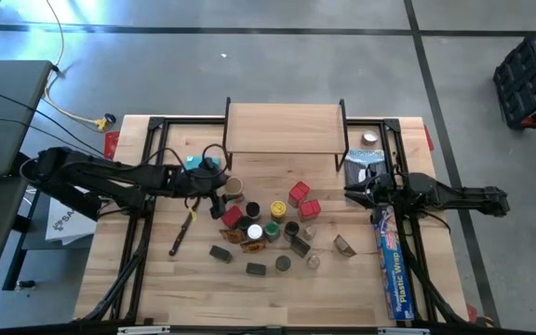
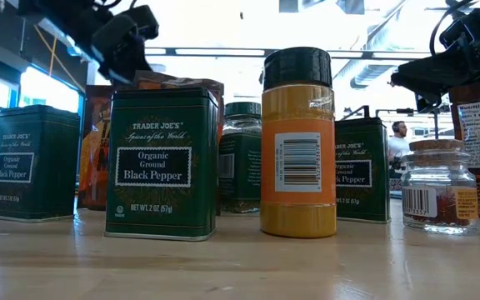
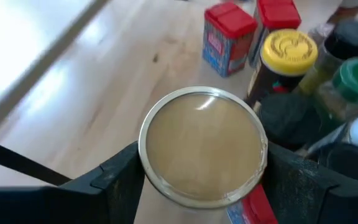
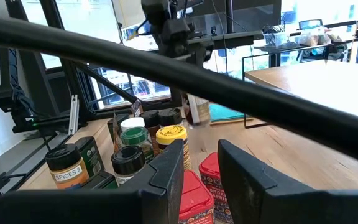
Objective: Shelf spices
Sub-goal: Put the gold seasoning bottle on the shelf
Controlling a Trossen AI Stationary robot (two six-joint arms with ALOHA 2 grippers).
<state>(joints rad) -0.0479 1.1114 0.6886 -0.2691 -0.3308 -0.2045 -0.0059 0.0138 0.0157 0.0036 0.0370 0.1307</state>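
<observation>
Between the spread fingers (image 3: 114,180) of the left pincer (image 1: 218,193), a tan-lidded jar (image 3: 202,144), fingers at both its sides, grip not certain. Just beyond, yellow-lidded jar (image 3: 289,50) and red boxes (image 3: 229,34) on the worktop (image 1: 156,279). Farther back, the shelf (image 1: 285,128). At the right side, right pincer (image 1: 354,193) partly parted, grasping nothing.

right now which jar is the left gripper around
The left gripper straddles the tan-lidded jar at the cluster's shelf-side edge; the yellow-lidded jar and red boxes stand free.
</observation>
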